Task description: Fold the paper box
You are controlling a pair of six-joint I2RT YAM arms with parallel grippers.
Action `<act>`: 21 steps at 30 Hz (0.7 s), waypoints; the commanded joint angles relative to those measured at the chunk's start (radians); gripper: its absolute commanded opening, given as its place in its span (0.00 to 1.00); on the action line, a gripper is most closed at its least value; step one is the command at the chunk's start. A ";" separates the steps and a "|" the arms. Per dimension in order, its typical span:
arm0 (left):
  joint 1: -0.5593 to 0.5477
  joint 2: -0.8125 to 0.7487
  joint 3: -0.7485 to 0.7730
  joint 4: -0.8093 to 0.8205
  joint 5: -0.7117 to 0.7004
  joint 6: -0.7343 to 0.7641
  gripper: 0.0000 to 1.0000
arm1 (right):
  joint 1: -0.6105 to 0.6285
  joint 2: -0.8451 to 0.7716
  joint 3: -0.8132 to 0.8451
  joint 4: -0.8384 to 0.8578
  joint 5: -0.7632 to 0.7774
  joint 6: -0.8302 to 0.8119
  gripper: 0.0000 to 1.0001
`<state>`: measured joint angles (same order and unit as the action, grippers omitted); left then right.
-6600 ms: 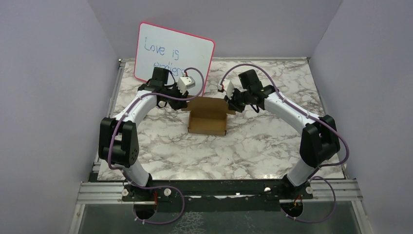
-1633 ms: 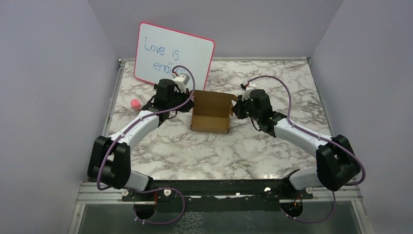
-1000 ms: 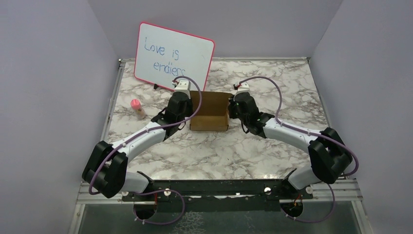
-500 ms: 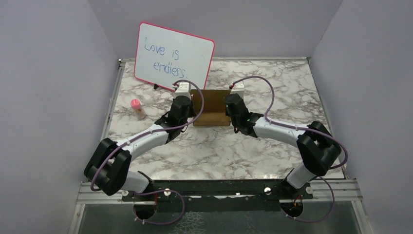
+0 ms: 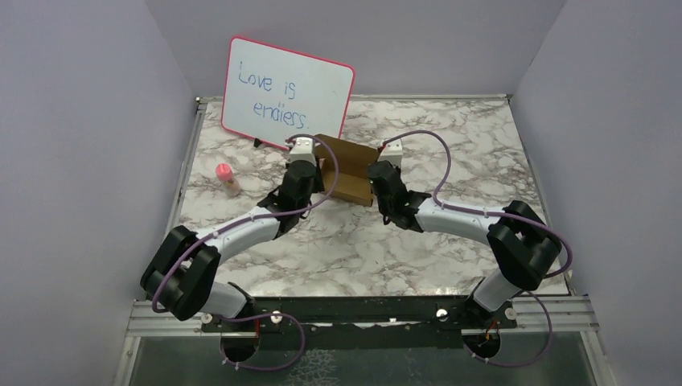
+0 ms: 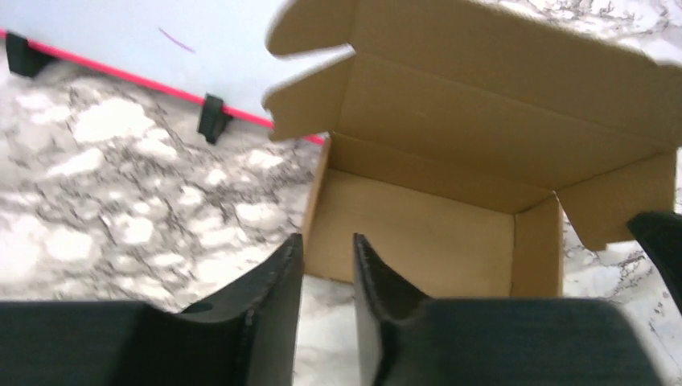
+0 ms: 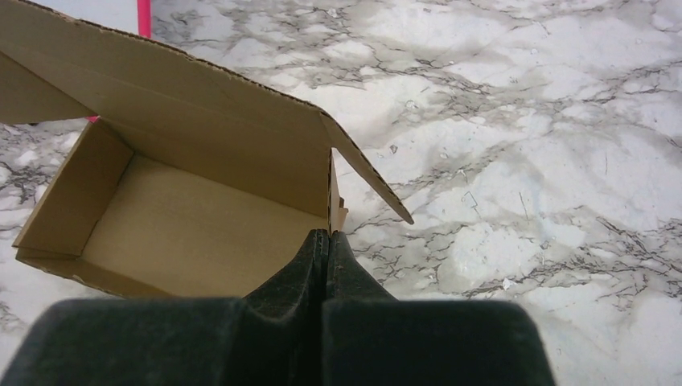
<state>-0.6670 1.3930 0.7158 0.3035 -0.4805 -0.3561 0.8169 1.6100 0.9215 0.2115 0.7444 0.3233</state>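
Observation:
The paper box (image 5: 350, 165) is a brown cardboard carton standing on the marble table in front of the whiteboard, its lid raised and its inside showing. In the left wrist view the paper box (image 6: 418, 233) lies just ahead of my left gripper (image 6: 326, 241). That gripper is open, with only bare marble between its fingers, and it stands at the box's near left corner (image 5: 320, 170). My right gripper (image 7: 328, 235) is shut, its tips pressed together against the end of the paper box's (image 7: 185, 233) right wall. From above, the right gripper (image 5: 370, 175) sits at the box's right side.
A pink-framed whiteboard (image 5: 287, 95) with blue writing leans behind the box, its stand feet on the table (image 6: 211, 119). A small pink-capped bottle (image 5: 228, 178) stands at the left. Purple walls enclose the marble table (image 5: 450, 137) on three sides.
My left gripper's jaws have parted. The box's lid, already up half a second ago, still stands up, and the box has turned a little. Both arms have shifted only slightly.

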 commanded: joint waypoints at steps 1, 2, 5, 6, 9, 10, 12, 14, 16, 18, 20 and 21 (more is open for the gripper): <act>0.192 -0.055 -0.035 0.131 0.240 0.065 0.38 | 0.005 -0.001 -0.034 0.081 0.028 -0.016 0.01; 0.232 -0.058 -0.046 0.171 0.317 0.073 0.41 | 0.005 -0.005 -0.039 0.092 0.019 -0.028 0.01; 0.309 -0.044 -0.051 0.247 0.508 0.129 0.48 | 0.005 -0.011 -0.046 0.105 -0.002 -0.047 0.01; 0.331 -0.032 -0.044 0.262 0.563 0.150 0.49 | 0.005 -0.011 -0.048 0.107 -0.009 -0.049 0.01; 0.395 0.009 -0.021 0.307 0.775 0.217 0.52 | 0.005 -0.011 -0.047 0.107 -0.022 -0.054 0.01; 0.412 0.024 -0.016 0.319 0.828 0.234 0.53 | 0.005 -0.012 -0.046 0.107 -0.026 -0.055 0.01; 0.444 0.050 -0.011 0.344 0.915 0.266 0.54 | 0.005 -0.014 -0.046 0.107 -0.031 -0.056 0.01; 0.464 0.077 -0.008 0.359 0.984 0.311 0.54 | 0.005 -0.016 -0.045 0.106 -0.039 -0.056 0.01; 0.484 0.109 -0.002 0.367 1.059 0.348 0.54 | 0.005 -0.016 -0.044 0.107 -0.051 -0.055 0.01; 0.509 0.149 0.009 0.373 1.149 0.401 0.56 | 0.005 -0.016 -0.043 0.110 -0.064 -0.056 0.01; 0.536 0.192 0.030 0.375 1.228 0.425 0.56 | 0.005 -0.009 -0.038 0.108 -0.079 -0.058 0.01; 0.548 0.210 0.040 0.377 1.251 0.437 0.56 | 0.005 -0.005 -0.032 0.103 -0.084 -0.057 0.01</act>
<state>-0.1627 1.5402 0.7025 0.6273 0.5274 -0.0257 0.8169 1.6100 0.8822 0.2859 0.6983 0.2695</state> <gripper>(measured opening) 0.562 0.017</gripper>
